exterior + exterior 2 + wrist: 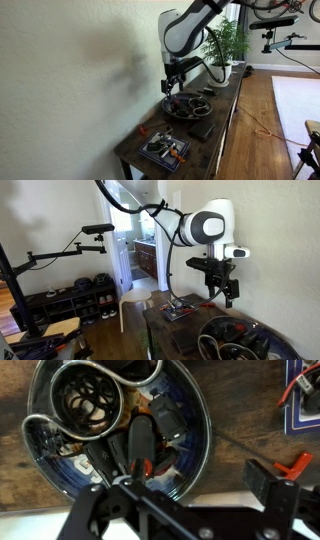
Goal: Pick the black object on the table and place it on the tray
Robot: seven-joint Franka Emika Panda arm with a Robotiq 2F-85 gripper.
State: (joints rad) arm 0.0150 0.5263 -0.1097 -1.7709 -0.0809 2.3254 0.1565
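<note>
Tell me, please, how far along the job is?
Looks done: black items lie inside the round tray. In hand: the end effector hovers above the tray; it grips nothing. Left: probably only pulling away.

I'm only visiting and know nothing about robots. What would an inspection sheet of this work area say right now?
Surface: dark wooden table standing along a wall.
Job's things: round tray already holds wire pieces and dark parts; a black object lies on the table beside it.
Clutter: small board with red and orange bits at the table's end.
Grippers: pincer hangs above the round tray; it is fully open.
Cables: orange cable on the floor beside the table.
Surroundings: potted plant, shoe rack, camera on a stand.
</note>
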